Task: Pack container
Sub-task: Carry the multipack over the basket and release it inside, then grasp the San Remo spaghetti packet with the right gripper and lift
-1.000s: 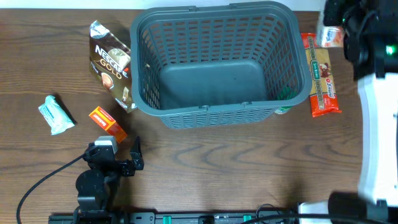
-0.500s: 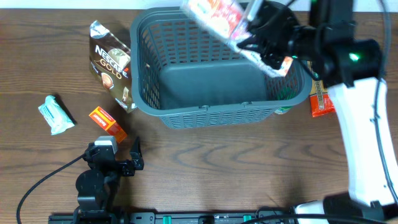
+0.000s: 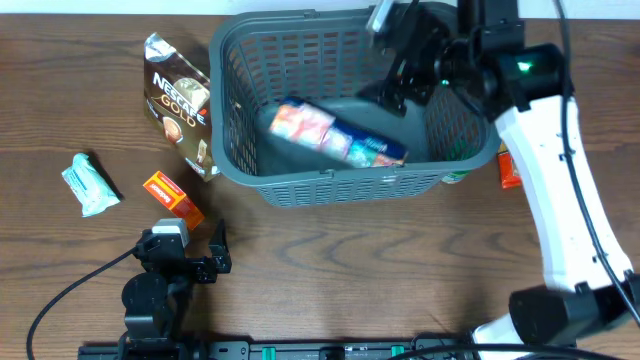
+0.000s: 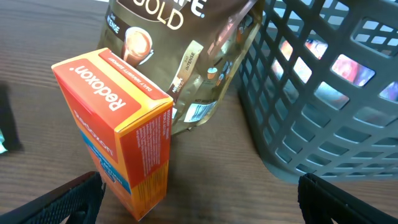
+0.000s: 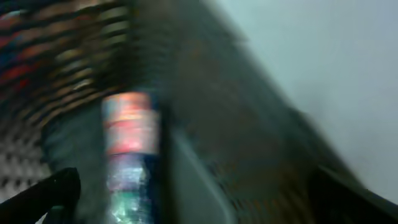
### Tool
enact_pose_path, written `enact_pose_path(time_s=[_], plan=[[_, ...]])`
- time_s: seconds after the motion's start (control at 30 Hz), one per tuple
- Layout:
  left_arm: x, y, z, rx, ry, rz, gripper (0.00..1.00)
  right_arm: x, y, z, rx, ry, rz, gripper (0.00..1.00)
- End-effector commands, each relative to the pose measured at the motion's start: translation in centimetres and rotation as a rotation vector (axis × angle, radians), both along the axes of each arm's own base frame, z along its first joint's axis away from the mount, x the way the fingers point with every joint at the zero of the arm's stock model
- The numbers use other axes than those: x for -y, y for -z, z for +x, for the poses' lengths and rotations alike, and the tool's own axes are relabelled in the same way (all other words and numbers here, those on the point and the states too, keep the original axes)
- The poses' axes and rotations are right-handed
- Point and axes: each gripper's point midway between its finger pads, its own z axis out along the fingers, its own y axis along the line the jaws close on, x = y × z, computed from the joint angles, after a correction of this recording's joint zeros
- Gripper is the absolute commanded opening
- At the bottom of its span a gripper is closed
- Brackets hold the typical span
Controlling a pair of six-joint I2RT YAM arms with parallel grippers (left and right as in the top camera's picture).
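The container [image 3: 350,175] is a large dark grey slotted basket at the back centre of the table. A colourful tissue packet [image 3: 335,135] lies loose and slanted on its floor. My right gripper [image 3: 395,60] hangs open over the basket's right half, above and clear of the packet. The right wrist view is blurred, but the packet [image 5: 127,149] shows below the spread fingers [image 5: 43,196], untouched. My left gripper [image 3: 215,255] rests open near the front left. In its wrist view the left gripper [image 4: 202,205] holds nothing, and the basket [image 4: 323,93] is at the right.
A Nescafe Gold bag [image 3: 180,100] leans by the basket's left wall. An orange Redoxon box [image 3: 172,196] and a pale green packet [image 3: 90,185] lie left of it. A red packet [image 3: 510,170] peeks out right of the basket. The Redoxon box [image 4: 118,124] stands just ahead of my left gripper.
The right arm swung from the table's right edge over the basket carrying the packet. Its jaws opened and the packet dropped into the basket. The left arm has not moved.
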Motion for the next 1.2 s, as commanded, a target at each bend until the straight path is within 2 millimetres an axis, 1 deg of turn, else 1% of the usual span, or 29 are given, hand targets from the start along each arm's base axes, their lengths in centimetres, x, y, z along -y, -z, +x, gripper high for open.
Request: enact_pose_path(time_s=[0.0,0.07,0.17,0.23,0.3,0.37,0.47,0.5,0.63,0.67,0.77,0.83,0.9,1.0,1.07,1.17], plan=[[-0.2,0.9,0.0,-0.018,-0.010,0.000,0.98,6.9,-5.9,-0.2,0.048,0.454,0.120,0.99],[-0.2,0.9,0.0,-0.018,-0.010,0.000,0.98,8.7,-7.3,-1.3,0.056,0.533,0.160,0.99],[-0.2,0.9,0.0,-0.018,-0.010,0.000,0.98,11.4,-8.5,-3.0,0.081,0.618,0.147,0.99],[-0.2,0.9,0.0,-0.018,-0.010,0.000,0.98,14.5,-8.8,-3.4,0.109,0.732,0.102,0.99],[-0.2,0.9,0.0,-0.018,-0.010,0.000,0.98,17.7,-8.4,-3.3,0.123,0.855,0.049,0.99],[-0.2,0.9,0.0,-0.018,-0.010,0.000,0.99,21.1,-7.3,-3.0,0.100,0.975,0.037,0.99],[-0.2,0.9,0.0,-0.018,-0.010,0.000,0.98,25.1,-4.9,-2.3,0.018,1.104,0.096,0.99],[-0.2,0.9,0.0,-0.018,-0.010,0.000,0.98,26.6,-3.7,-1.9,-0.023,1.134,0.117,0.99],[-0.2,0.9,0.0,-0.018,-0.010,0.000,0.99,30.8,0.6,-0.4,-0.143,1.194,0.145,0.99],[-0.2,0.9,0.0,-0.018,-0.010,0.000,0.98,32.1,2.5,0.1,-0.191,1.214,0.147,0.99],[-0.2,0.9,0.0,-0.018,-0.010,0.000,0.99,33.5,6.2,1.5,-0.275,1.209,0.146,0.99],[-0.2,0.9,0.0,-0.018,-0.010,0.000,0.98,33.7,8.8,2.6,-0.329,1.168,0.127,0.99],[-0.2,0.9,0.0,-0.018,-0.010,0.000,0.98,33.6,11.5,3.5,-0.382,1.130,0.110,0.99],[-0.2,0.9,0.0,-0.018,-0.010,0.000,0.98,32.8,15.6,4.9,-0.464,1.038,0.113,0.99],[-0.2,0.9,0.0,-0.018,-0.010,0.000,0.99,32.3,17.9,5.6,-0.506,0.993,0.115,0.99],[-0.2,0.9,0.0,-0.018,-0.010,0.000,0.98,32.1,21.5,6.4,-0.569,0.977,0.120,0.99]])
